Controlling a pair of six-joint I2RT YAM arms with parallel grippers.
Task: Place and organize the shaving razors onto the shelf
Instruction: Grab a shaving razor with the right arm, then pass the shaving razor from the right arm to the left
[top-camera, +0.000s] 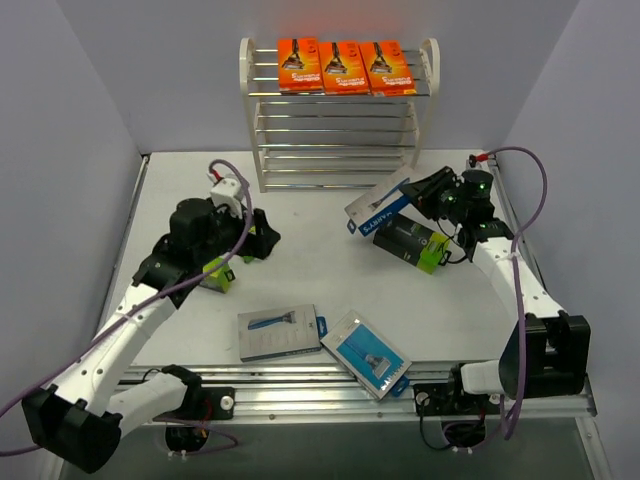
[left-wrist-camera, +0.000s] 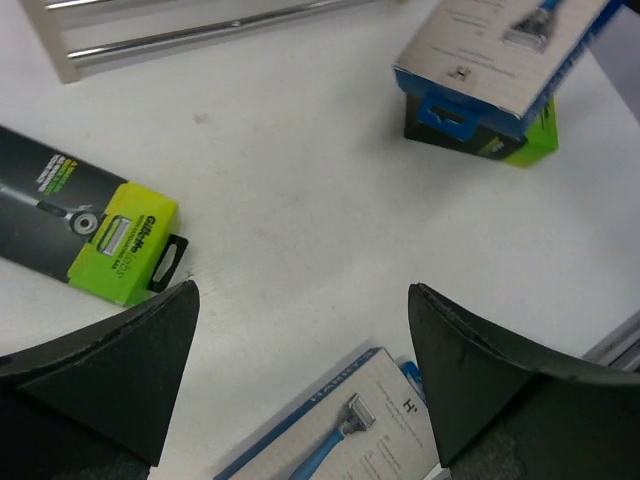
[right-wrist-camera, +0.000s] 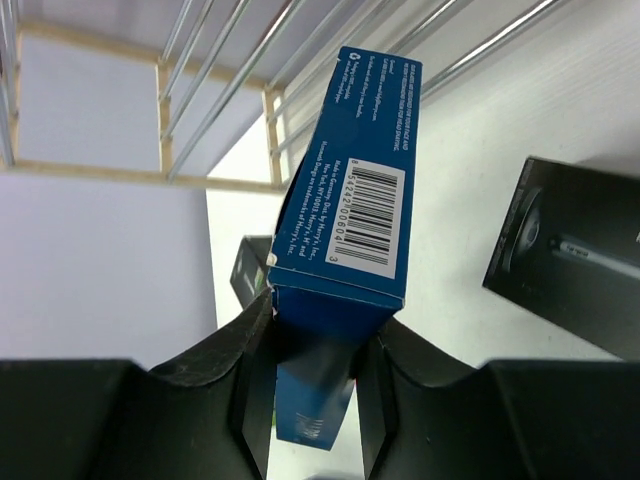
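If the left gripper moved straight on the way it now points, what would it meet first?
Bare table, most likely: the left gripper, jaws wide open, aims at the gap between the black-and-green box and the grey razor pack.

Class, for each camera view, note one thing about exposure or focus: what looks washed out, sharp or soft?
Top external: the orange cards on the shelf glow oversaturated. Left wrist: the lime-green box reads sharp, the blue pack at top right soft. Right wrist: that blue pack's barcode is crisp, the black box beside it softer.
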